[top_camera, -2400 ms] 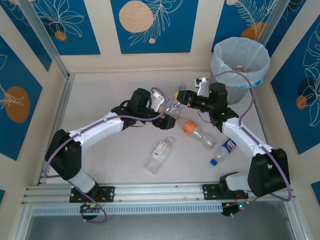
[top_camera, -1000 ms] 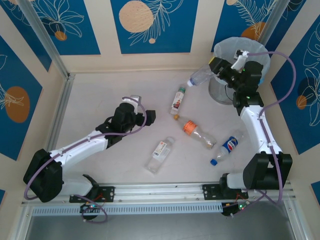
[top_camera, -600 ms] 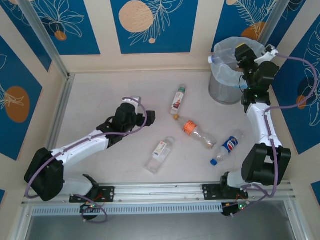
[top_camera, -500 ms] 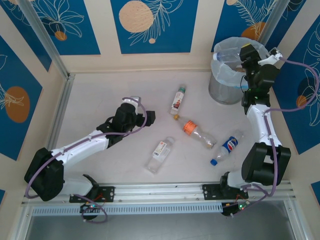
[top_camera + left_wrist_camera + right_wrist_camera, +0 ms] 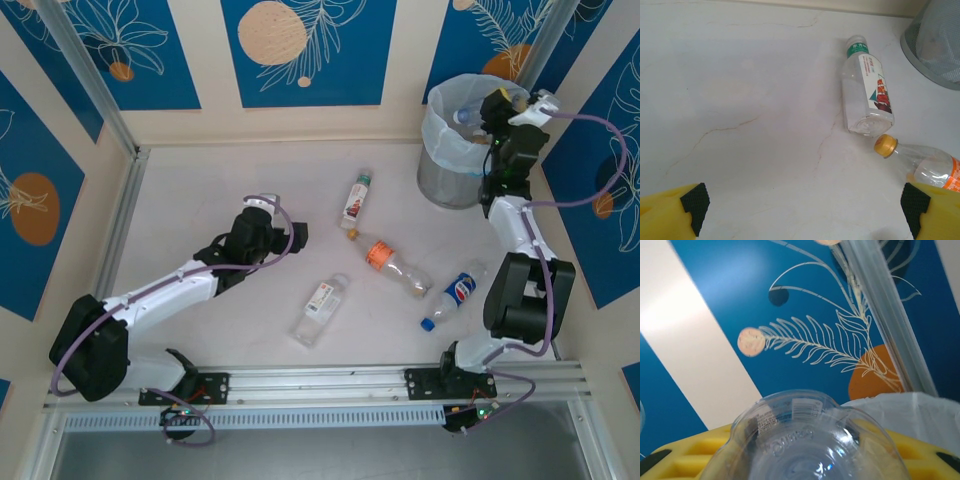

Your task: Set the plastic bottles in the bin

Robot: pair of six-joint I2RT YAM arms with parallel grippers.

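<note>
Pinching a clear bottle (image 5: 805, 440), my right gripper (image 5: 491, 109) hangs above the bin (image 5: 445, 180). My left gripper (image 5: 805, 207) is spread wide, low above the white table (image 5: 740, 100)

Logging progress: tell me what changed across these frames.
The right gripper carried a clear bottle from mid-table up and right, and now holds it over the bin. The left gripper, open, pulled back left. The red-label bottle, orange-label bottle, white-label bottle and blue-label bottle lie unmoved.

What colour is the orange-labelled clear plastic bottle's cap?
Golden-yellow cap, best seen in left wrist view.
</note>
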